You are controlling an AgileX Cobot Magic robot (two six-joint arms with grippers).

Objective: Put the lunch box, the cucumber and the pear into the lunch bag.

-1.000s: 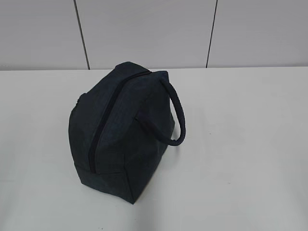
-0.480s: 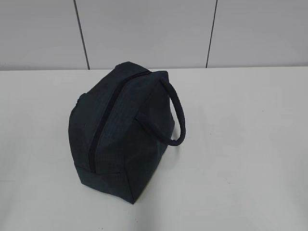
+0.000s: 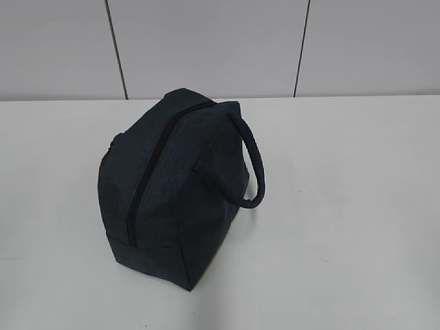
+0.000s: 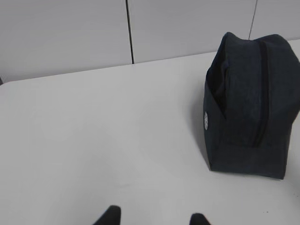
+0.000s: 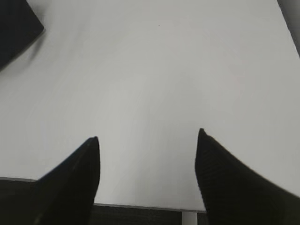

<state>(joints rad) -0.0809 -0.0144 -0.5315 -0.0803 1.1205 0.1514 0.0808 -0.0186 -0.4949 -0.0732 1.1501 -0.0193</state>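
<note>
Exterior looks down slantwise; all three views share the lunch bag [image 3: 172, 185].

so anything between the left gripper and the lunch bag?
No. In the left wrist view the stretch from the left gripper to the lunch bag is bare white table. No lunch box, cucumber or pear shows there.

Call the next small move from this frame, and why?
Probably none beyond holding both arms back: the lunch bag stands alone on the table with its zipper apparently run shut, and no lunch box, cucumber or pear shows in any view. The left gripper and right gripper both sit with jaws open and empty, well clear of the bag.
</note>
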